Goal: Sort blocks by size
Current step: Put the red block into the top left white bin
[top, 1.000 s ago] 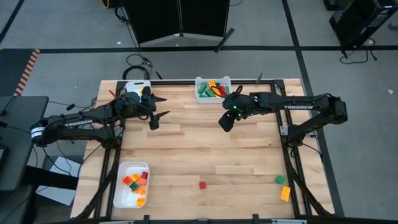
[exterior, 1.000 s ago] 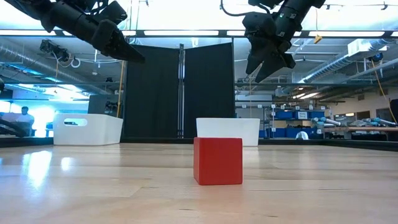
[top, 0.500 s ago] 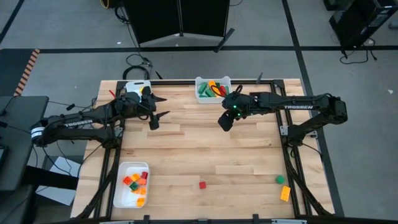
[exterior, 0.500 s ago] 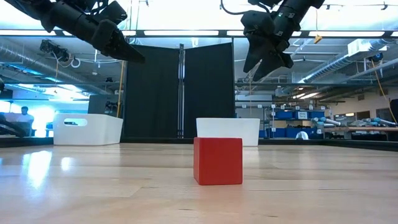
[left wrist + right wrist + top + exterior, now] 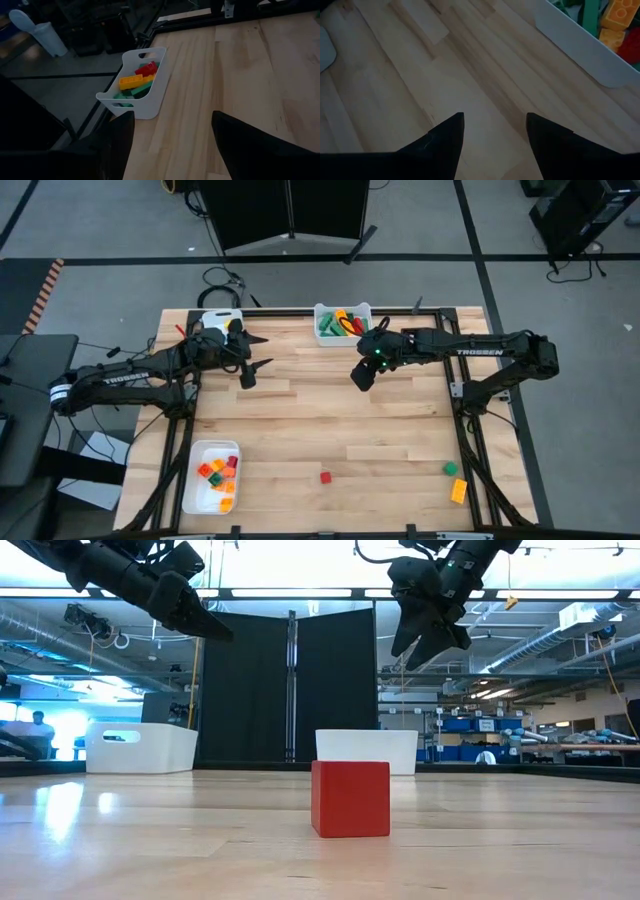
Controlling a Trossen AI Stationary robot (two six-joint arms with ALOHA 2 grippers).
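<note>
Looking straight down: hovering empty with fingers apart, the right hand (image 5: pixel 360 376) near the far edge of the counter (image 5: pixel 320 420), just off the far tray (image 5: pixel 343 323) of larger blocks; waiting likewise, the left hand (image 5: pixel 252 356) near the far left corner, fingers spread and holding nothing. Still lying loose near the near edge: a small red block (image 5: pixel 325 477) about midway, plus a green block (image 5: pixel 450 469) and an orange block (image 5: pixel 458 491) toward the near right corner; a second tray (image 5: pixel 212 477) of small blocks sitting at the near left corner. Looking level across the counter: the red block (image 5: pixel 350 798) standing square and alone, both hands well above it. Looking past the left fingers: only the far tray (image 5: pixel 136 89) ahead. Looking past the right fingers (image 5: pixel 445 142): bare wood between them, tray wall (image 5: pixel 580 42) beyond. Probably best: reaching toward the near edge, descending straight over one loose block, straddling its flat sides squarely before closing, judging size before choosing a tray.
</note>
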